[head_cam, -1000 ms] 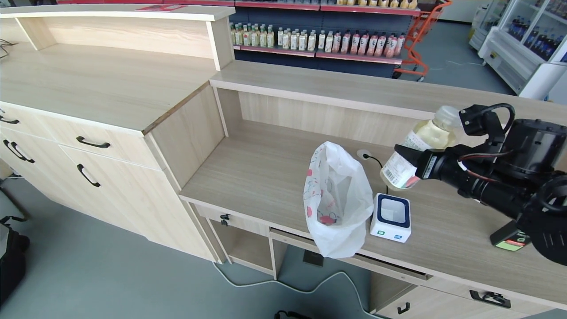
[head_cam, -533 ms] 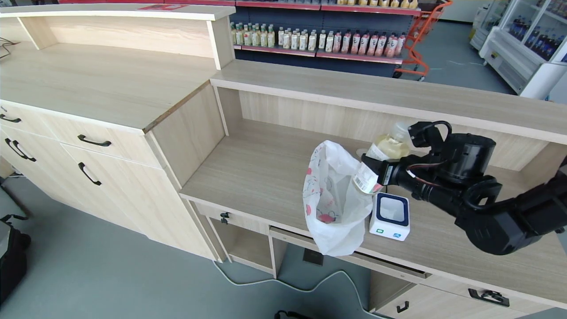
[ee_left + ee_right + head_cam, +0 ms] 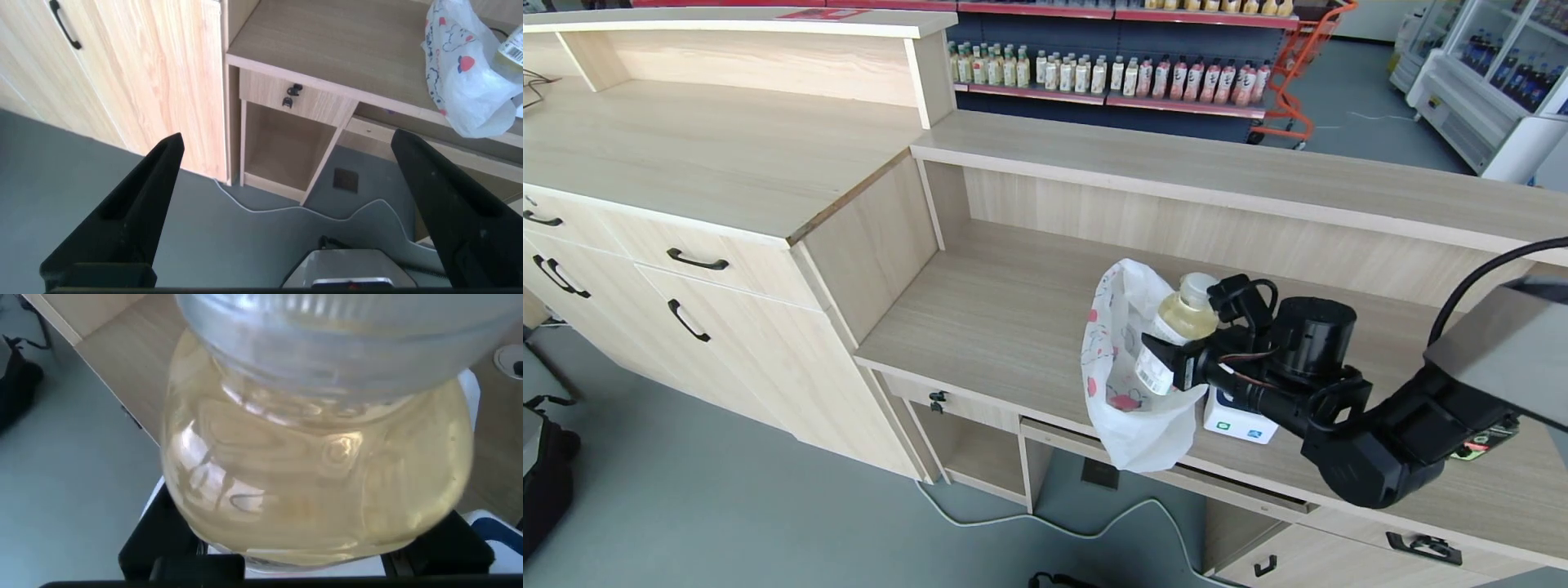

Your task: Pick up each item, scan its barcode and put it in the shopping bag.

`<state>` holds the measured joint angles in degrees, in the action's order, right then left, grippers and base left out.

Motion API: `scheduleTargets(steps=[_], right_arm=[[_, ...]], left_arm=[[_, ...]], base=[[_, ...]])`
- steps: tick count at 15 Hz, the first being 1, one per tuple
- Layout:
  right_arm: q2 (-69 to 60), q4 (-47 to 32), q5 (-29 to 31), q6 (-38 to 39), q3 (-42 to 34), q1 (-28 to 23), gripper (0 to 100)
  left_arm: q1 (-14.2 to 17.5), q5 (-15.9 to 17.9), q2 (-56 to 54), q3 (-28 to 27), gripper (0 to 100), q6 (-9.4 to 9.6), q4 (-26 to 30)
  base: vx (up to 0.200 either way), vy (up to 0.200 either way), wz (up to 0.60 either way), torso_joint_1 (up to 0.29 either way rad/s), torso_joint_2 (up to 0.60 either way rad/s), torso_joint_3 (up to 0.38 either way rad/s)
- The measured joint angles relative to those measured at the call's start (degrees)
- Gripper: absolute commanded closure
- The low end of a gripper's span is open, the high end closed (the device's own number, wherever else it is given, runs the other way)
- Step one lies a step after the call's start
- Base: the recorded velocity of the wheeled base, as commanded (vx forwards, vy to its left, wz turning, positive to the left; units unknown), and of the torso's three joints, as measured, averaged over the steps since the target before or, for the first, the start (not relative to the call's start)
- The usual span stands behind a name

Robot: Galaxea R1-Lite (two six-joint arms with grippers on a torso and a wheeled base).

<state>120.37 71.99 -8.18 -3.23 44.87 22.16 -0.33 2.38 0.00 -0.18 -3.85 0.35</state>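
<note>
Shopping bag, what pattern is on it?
The shopping bag is white with red hearts; left wrist view.

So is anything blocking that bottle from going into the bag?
Nothing visible. The right hand holds the bottle right at the shopping bag's open mouth; the scanner sits beside the bag, not between them.
</note>
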Motion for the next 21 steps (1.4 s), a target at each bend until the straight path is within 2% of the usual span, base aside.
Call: scheduleTargets(steps=[4, 10, 16, 17, 21], right_arm=[[6.4, 7.4, -0.4, -2.8, 1.6, 0.0, 100], [16.6, 14.2, -0.4, -7.7, 5.2, -0.8, 100], [22.6, 15.0, -0.5, -9.4, 7.0, -2.0, 100], [22.9, 15.1, -0.6, -9.4, 7.0, -2.3, 0], [22.4, 14.4, -0.4, -9.0, 6.7, -2.9, 0]], left_arm=[[0.0, 0.0, 0.0, 0.0, 0, 0.00, 0.0], [0.0, 0.0, 0.0, 0.0, 0, 0.00, 0.0], [0.0, 0.0, 0.0, 0.0, 0, 0.00, 0.0], [0.0, 0.0, 0.0, 0.0, 0, 0.00, 0.0], [0.0, 0.0, 0.0, 0.0, 0, 0.00, 0.0]], base=[[0.000, 0.000, 0.00, 0.000, 0.00, 0.000], [0.000, 0.000, 0.00, 0.000, 0.00, 0.000], [0.000, 0.000, 0.00, 0.000, 0.00, 0.000], [0.000, 0.000, 0.00, 0.000, 0.00, 0.000], [0.000, 0.000, 0.00, 0.000, 0.00, 0.000]])
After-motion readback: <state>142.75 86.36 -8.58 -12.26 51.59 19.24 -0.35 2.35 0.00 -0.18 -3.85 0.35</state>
